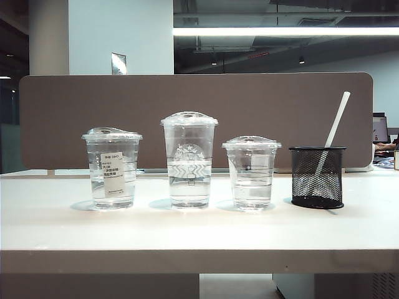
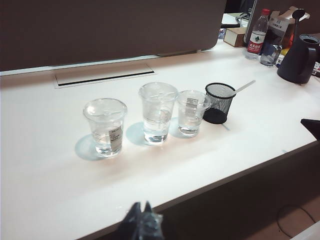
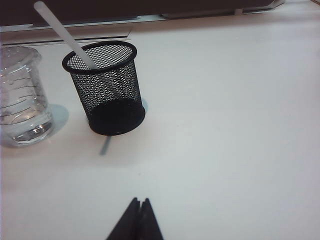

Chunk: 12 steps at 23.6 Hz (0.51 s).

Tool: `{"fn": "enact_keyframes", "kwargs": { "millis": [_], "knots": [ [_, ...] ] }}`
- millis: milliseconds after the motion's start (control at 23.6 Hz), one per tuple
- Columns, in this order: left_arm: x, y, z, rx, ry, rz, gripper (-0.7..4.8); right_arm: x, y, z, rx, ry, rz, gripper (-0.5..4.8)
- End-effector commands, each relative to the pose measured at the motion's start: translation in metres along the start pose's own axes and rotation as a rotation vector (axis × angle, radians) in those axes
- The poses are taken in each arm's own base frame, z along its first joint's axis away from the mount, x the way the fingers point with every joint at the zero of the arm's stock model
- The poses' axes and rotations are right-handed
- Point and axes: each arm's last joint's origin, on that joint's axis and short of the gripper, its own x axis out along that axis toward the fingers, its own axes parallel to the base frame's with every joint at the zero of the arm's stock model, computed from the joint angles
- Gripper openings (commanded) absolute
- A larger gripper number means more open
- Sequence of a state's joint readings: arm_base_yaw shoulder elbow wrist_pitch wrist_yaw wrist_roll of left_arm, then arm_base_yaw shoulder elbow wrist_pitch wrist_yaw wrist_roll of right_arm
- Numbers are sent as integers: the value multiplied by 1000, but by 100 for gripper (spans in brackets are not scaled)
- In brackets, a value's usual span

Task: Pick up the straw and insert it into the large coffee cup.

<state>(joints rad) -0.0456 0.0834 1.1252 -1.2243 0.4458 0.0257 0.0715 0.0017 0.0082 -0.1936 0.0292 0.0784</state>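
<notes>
- The straw (image 1: 333,129) stands tilted in a black mesh holder (image 1: 317,177) at the right end of the row on the white counter (image 1: 187,230); its upper end leans up and to the right, well above the holder's rim.
- The large coffee cup (image 1: 189,159) — the tallest one, domed lid, faint round logo — sits in the middle of the row, partly filled with clear liquid.
- A shorter cup with a white paper label (image 1: 111,168) stands to its left, and the shortest cup (image 1: 252,172) stands between the large coffee cup and the mesh holder. All three cups are lidded and stand apart from one another.
- The left gripper (image 2: 141,220) shows only as dark tips at the near edge of the counter, well short of the cups; its tips look close together, holding nothing, though the view is too blurred to be sure.
- The right gripper (image 3: 136,220) hangs above bare counter on the near side of the mesh holder — its fingers pressed together, empty.
- In the left wrist view a water bottle (image 2: 258,36) and a dark kettle (image 2: 299,57) stand at the far corner.
</notes>
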Motion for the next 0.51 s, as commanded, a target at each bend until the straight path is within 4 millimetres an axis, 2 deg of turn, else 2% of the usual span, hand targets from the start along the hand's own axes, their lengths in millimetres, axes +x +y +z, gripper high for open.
{"fn": "enact_keyframes", "kwargs": {
  "millis": [42,254,339,424,466,509],
  "knots": [
    [0,0,2,1,-10,-6,-4,1,0,-1,-3,-4,14,-5],
    [0,0,2,1,-10,-6,-4,0,0,1,37,-19,5,-6],
    [0,0,3,8,-24,10,-4,-6,1,18,155,-77,16,-6],
    [0,0,5,18,-45,10,-4,-26,3,63,157,-234,-3,-6],
    [0,0,6,22,-52,10,-4,-52,3,102,82,-385,-95,-6],
    [0,1,6,28,-55,17,-4,-65,3,120,35,-454,-137,-6]
  ]
}}
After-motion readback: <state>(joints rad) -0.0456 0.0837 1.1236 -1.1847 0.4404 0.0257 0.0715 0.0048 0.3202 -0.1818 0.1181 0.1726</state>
